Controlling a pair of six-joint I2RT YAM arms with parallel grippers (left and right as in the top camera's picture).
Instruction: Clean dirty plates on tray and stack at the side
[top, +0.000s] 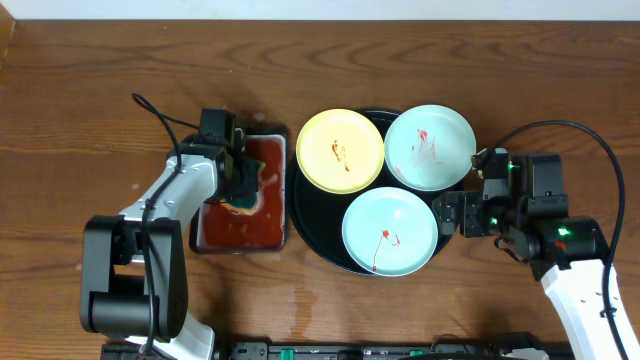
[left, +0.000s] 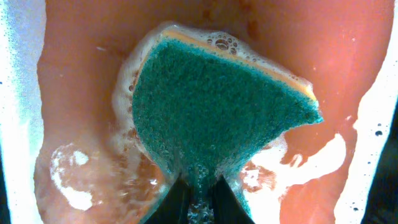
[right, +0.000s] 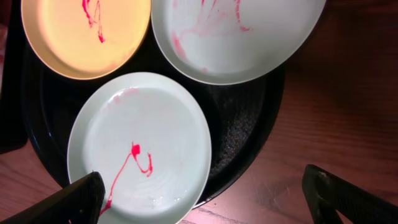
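**A:** How far along was the job, starting from the big things?

**B:** Barely begun, I'd say. The wooden table (top: 100, 80) had no stack of plates anywhere beside the tray (top: 312, 215). That black round tray held all 3 plates.

**A:** And the small rectangular tray (top: 288, 215)?

**B:** It sat just left of the round one, full of reddish, foamy liquid. I took that as the wash water.

**A:** Were the plates clean?

**B:** No, 0 of 3. The yellow plate (top: 340, 150) at the upper left had red streaks, and the upper mint plate (top: 430, 147) had fainter smears. The lower mint plate (top: 390, 231) had a red squiggle running toward its edge.

**A:** What about the sponge?

**B:** The green sponge (left: 211, 112) was down in the liquid with suds around it. The left gripper (left: 199, 193) was pinched tight on its lower corner, so the step looked like wetting it.

**A:** And the other arm?

**B:** The right gripper (top: 450, 214) was spread wide and held nothing. It hovered at the tray's right rim, near the lower mint plate, and it wasn't touching anything. By my reading, 3 wipes and the whole stack were left to do.
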